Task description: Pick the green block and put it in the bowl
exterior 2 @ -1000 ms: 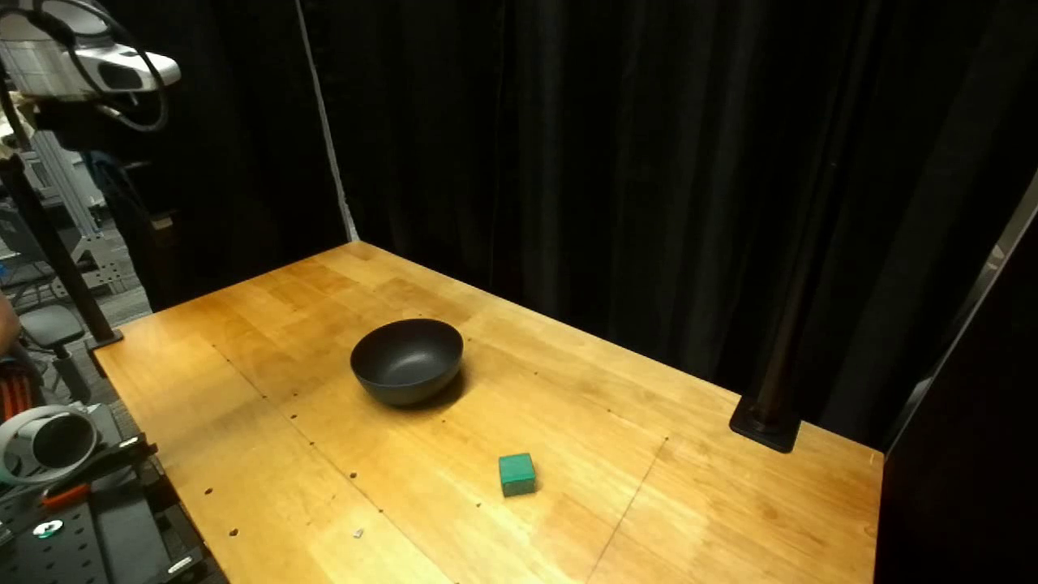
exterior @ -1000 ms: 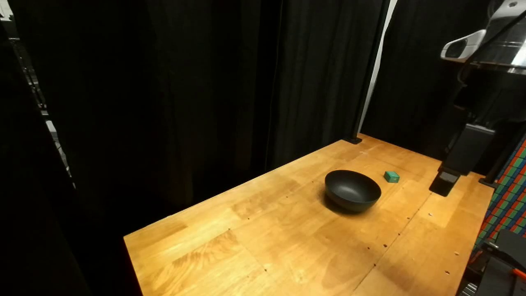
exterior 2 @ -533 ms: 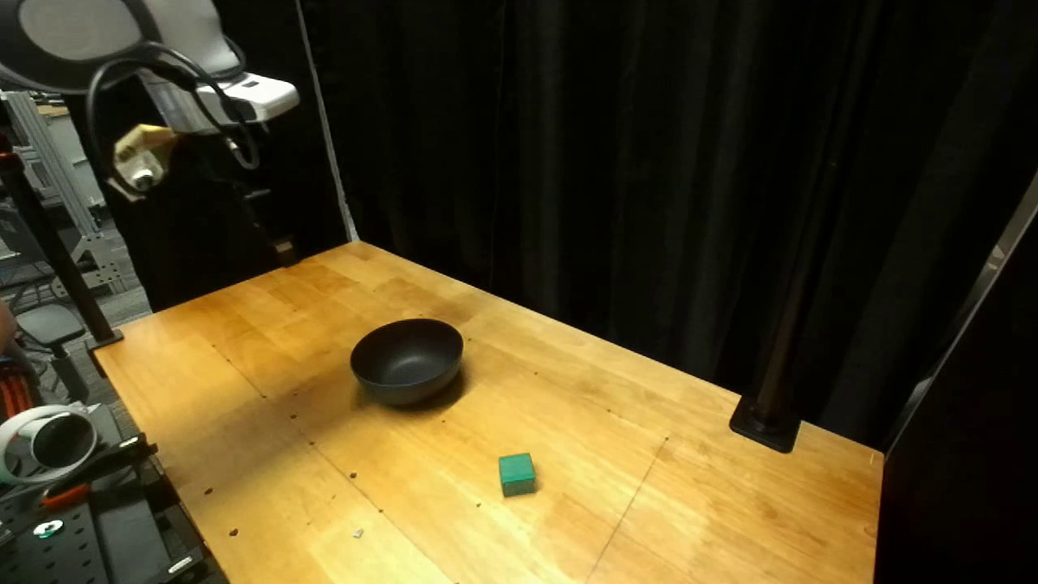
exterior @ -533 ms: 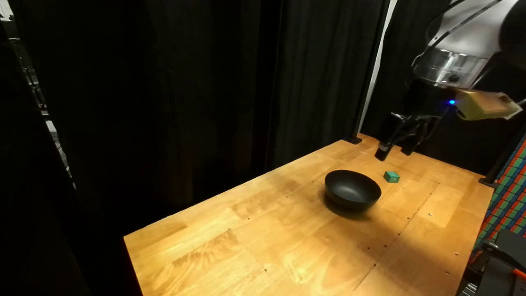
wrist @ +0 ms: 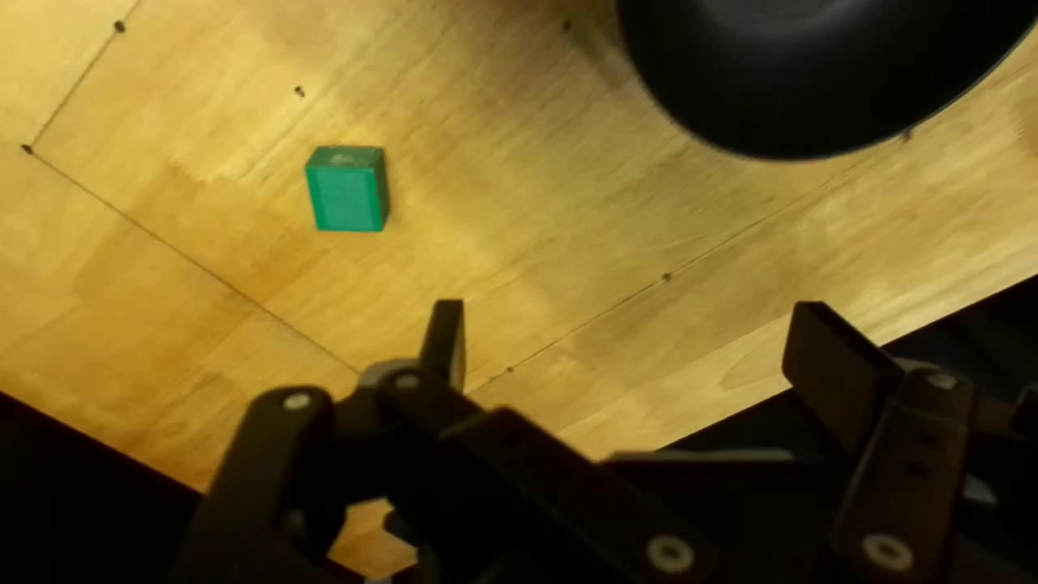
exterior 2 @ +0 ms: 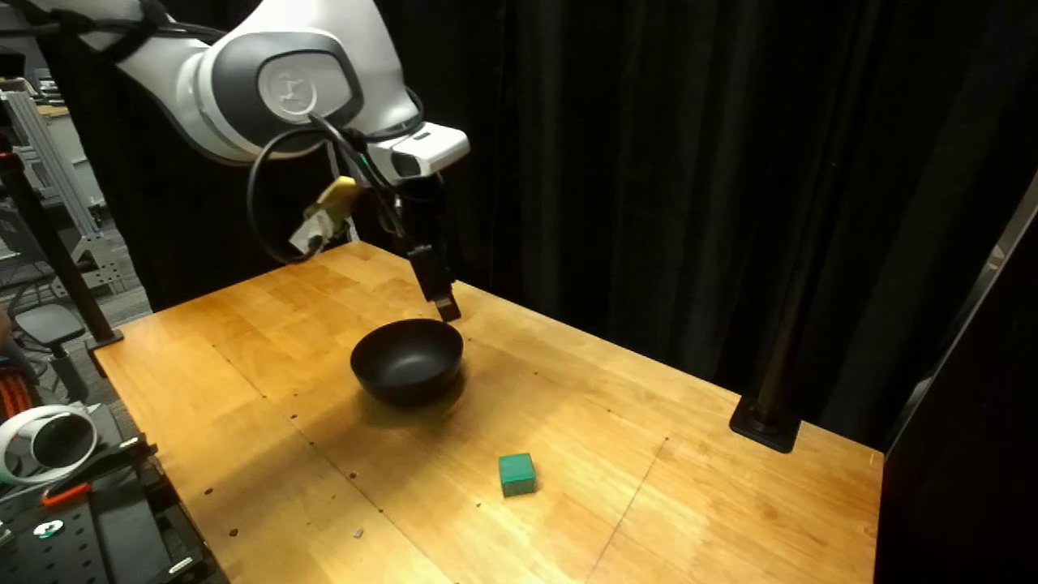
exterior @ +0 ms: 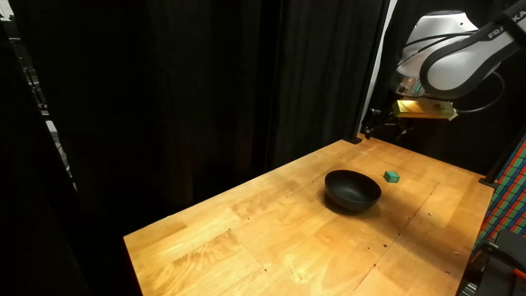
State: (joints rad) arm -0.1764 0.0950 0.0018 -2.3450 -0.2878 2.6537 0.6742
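Your gripper (wrist: pixel 628 307) hangs clear of the bowl (exterior 2: pixel 407 365), jaws spread wide; the green block (exterior 2: pixel 517 474) rests on the table (exterior 2: pixel 649 503), apart from the bowl.

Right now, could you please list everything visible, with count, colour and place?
table: one, light wood, in all views
green block: one, green, on table
bowl: one, black, on table
posts: two per exterior view, black, table edges
curtains: count unclear, black, behind table
stand: one, black, beside table
round hollow object: one, whitish, by stand
patterned surface: one, red-green-blue, beyond table
background clutter: count unclear, mixed colours, beyond table
arm: one, white and grey, over table
yellow piece: one, yellow, on arm
gripper: one, black, above table
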